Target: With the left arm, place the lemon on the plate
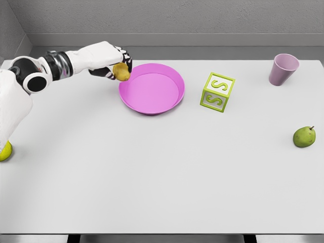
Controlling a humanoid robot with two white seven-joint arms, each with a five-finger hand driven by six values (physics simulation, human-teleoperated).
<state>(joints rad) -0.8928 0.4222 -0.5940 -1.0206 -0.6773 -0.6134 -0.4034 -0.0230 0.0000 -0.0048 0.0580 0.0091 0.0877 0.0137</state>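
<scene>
Head view, starting at your far left: a yellow-green object [5, 151] sits at the worktop's [152, 182] left edge, half cut off by the frame and partly behind the robot's white body, so you cannot tell what it is. It is well apart from the action.

Moving right, the left arm comes in from the left edge and reaches up and across to the left hand [112, 63]. Its fingers [123, 56] are curled around the lemon [121, 72], gripping it; the lemon hangs below the fingers, clear of the worktop, just at the left rim of the pink plate [174, 98]. Whether it is over the rim or a touch outside it, you cannot tell from this angle.

So you are in the carry step, near its end: the pick looks done, the placing not yet. The next move calls for taking the hand a little further right until the lemon is over the plate's flat middle, lowering it, then opening the fingers. Watch the raised rim; a release too close to it could let the lemon roll off onto the worktop.

Right of the plate stands a green letter block [217, 91], close to the rim but not touching. Further right are a lilac cup [283, 70], upright near the back, and a pear [304, 136] by the right edge. None of them lies in the hand's path. The right arm does not show.
</scene>
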